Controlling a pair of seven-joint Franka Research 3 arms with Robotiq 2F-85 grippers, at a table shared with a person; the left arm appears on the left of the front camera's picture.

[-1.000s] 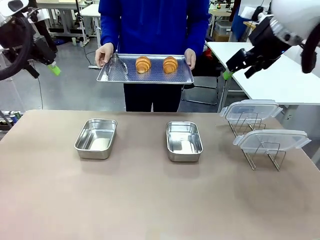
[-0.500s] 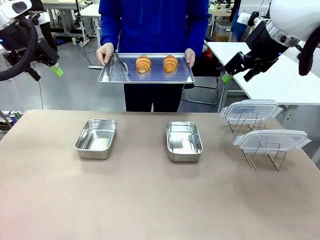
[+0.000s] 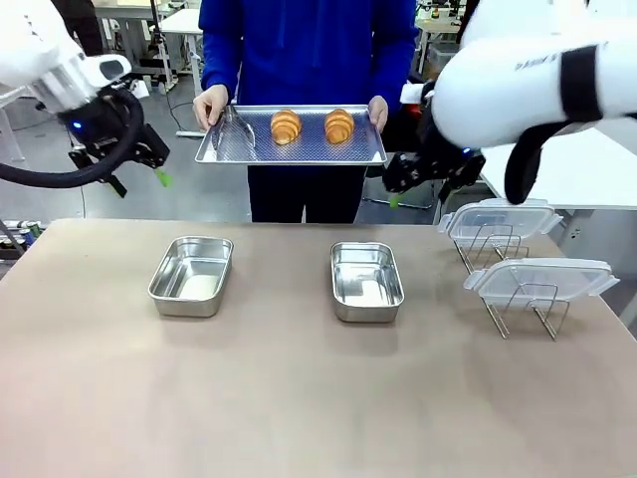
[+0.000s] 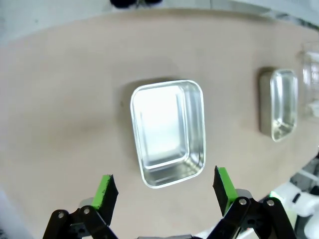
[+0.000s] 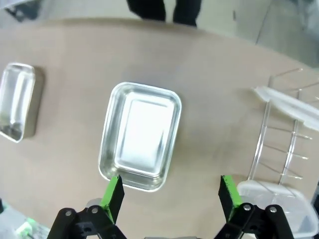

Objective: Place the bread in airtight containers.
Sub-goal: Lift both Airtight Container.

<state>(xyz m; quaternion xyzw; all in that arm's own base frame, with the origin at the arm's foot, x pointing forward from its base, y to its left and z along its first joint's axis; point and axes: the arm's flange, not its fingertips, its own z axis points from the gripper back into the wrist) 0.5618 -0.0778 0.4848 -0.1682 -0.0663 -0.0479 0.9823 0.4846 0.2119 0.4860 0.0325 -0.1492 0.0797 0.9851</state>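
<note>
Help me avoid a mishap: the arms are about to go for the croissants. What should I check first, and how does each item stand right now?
1. Left container empty: ok.
2. Right container empty: ok.
3. Both lids off the containers, parked on the wire racks: ok.
4. Left hand open, nothing between its pads: ok.
5. Right hand open, nothing held: ok.
6. Croissants lie apart on the tray, which the person holds level: ok. Tongs lie beside the left one; whether they would obstruct a grasp: cannot tell.
</note>
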